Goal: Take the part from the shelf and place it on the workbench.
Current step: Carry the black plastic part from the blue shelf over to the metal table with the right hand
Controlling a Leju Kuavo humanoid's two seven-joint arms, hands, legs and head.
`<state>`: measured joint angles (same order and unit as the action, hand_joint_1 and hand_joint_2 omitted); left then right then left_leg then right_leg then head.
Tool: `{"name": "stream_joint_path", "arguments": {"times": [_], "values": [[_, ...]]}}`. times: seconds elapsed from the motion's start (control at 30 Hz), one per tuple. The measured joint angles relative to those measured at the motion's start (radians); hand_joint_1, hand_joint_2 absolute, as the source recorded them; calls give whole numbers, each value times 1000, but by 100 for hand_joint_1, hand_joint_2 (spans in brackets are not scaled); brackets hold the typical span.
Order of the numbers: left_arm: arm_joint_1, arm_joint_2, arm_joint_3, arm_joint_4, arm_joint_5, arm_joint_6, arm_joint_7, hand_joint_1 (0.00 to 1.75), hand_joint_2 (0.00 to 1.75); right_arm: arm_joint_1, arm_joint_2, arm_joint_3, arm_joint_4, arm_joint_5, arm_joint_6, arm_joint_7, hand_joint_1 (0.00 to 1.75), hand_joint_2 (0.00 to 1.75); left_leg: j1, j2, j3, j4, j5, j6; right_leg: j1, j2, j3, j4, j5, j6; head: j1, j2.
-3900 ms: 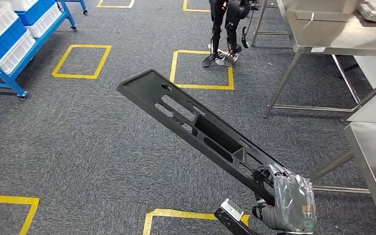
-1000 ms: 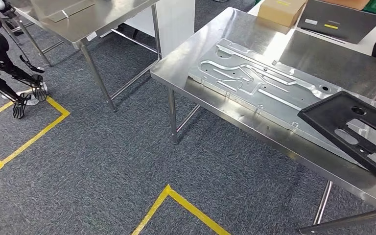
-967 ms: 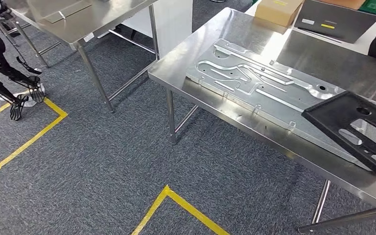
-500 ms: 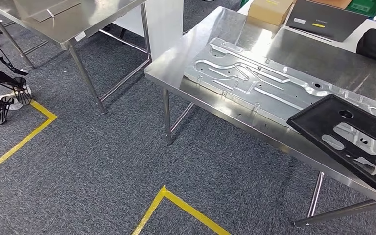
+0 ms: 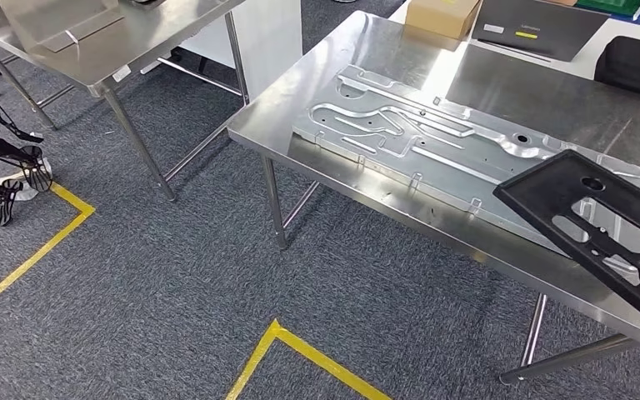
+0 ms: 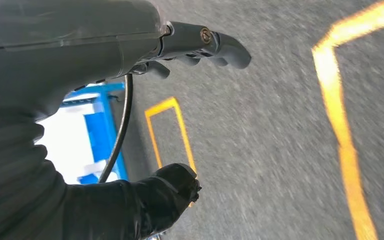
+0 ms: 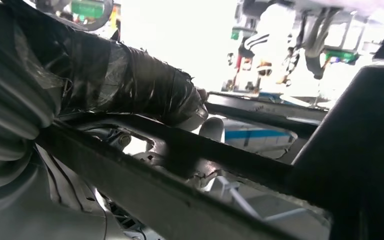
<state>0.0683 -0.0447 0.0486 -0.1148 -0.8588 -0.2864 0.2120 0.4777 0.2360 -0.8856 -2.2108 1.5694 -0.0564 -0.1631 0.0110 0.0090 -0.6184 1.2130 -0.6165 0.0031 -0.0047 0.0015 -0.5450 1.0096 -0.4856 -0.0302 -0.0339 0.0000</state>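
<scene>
The long black part (image 5: pixel 597 223), a flat frame with cut-outs, comes in from the right of the head view. Its far end hangs tilted over the steel workbench (image 5: pixel 333 58), above the end of a large silver stamped plate (image 5: pixel 417 137) lying there. In the right wrist view my right hand (image 7: pixel 105 85), wrapped in dark tape, grips a rail of the black part (image 7: pixel 215 165). My left hand (image 6: pixel 180 100) hangs over the grey carpet, thumb and fingers apart, holding nothing.
A second steel table (image 5: pixel 92 33) stands at the upper left. A cardboard box (image 5: pixel 442 12), a dark flat case (image 5: pixel 542 29) and a black bag (image 5: pixel 637 62) lie at the workbench's far side. Another robot's feet (image 5: pixel 8 179) stand on yellow floor tape (image 5: pixel 300 350). A blue rack (image 6: pixel 97 130) is behind.
The camera has swung from open floor to the workbench, and the table has kept sliding left and nearer. The black part's end is still over the silver plate.
</scene>
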Motion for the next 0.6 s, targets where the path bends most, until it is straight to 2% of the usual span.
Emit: {"name": "stream_joint_path", "arguments": {"times": [0.03, 0.07, 0.1, 0.17, 0.2, 0.27, 0.37, 0.4, 0.47, 0.53, 0.57, 0.6], "values": [[0, 0, 0, 0, 0, -1, 0, 0, 175, 2, -4, 13, 2, 0, 0, 5, 175, 175, 0, 0, -30, 56, -18, -1, 2, 1, 0, 1, -1, -2, 0, 0], [1, 0, 0, 0, 0, -1, -1, 0, 175, 4, -8, 25, 5, 0, 0, 7, 175, 175, 0, 0, -47, 84, -17, -1, 4, 3, 1, 3, -3, -3, 0, 0], [1, 0, 0, 0, 0, -1, -1, 0, 175, 4, -10, 36, 8, 0, -2, 5, 175, 175, 0, 0, -45, 71, 5, 0, 5, 6, 1, 6, -5, -4, 0, 0], [2, 0, 0, 0, 0, 0, -2, 0, 175, 1, -11, 53, 13, 0, -6, -15, 175, 175, -1, -1, 4, -45, 77, 8, 7, 11, 4, 13, -12, -2, 0, 0], [2, 1, 0, 0, 0, 1, -3, 0, 175, -4, -10, 59, 15, 0, -11, -32, 175, 175, -4, -2, 32, -108, 101, 13, 9, 13, 3, 18, -16, 1, 0, 0], [2, 1, 0, 0, 1, 1, -4, 0, 175, -18, -7, 71, 18, 0, -29, -71, 175, 175, -9, -3, 61, -174, 115, 22, 10, 15, 0, 24, -20, 9, 1, 0], [1, 0, -1, 0, -1, 1, -5, 0, 175, -32, -3, 110, 19, 0, -55, -78, 175, 175, -8, -2, 67, -188, 119, 32, 9, 15, -1, 26, -23, 25, 1, 0], [1, 0, -2, 0, -2, 1, -6, 0, 175, -33, -4, 130, 19, 0, -59, -66, 175, 175, -5, -1, 70, -194, 122, 37, 8, 13, -6, 39, -33, 30, 1, 0], [2, -1, -3, 0, -3, 1, -9, 0, 175, -34, -7, 166, 19, 0, -63, -43, 175, 175, -1, 1, 77, -204, 126, 44, 3, 9, -46, 123, -79, 41, 2, 0], [2, 0, -3, 0, -4, 2, -10, 0, 175, -35, -9, 191, 20, 0, -65, -34, 175, 175, -1, 2, 79, -205, 123, 46, -5, 7, -119, 251, -129, 50, 2, 0], [2, 0, -4, 0, -4, 2, -10, 0, 175, -35, -9, 199, 20, 0, -65, -32, 175, 175, -1, 2, 81, -205, 120, 45, -8, 6, -145, 292, -133, 53, 2, 0], [2, 0, -4, 0, -4, 2, -10, 0, 175, -35, -9, 205, 20, 0, -65, -32, 175, 175, -1, 1, 85, -205, 117, 44, -12, 4, -153, 295, -117, 56, 2, 0]]}}
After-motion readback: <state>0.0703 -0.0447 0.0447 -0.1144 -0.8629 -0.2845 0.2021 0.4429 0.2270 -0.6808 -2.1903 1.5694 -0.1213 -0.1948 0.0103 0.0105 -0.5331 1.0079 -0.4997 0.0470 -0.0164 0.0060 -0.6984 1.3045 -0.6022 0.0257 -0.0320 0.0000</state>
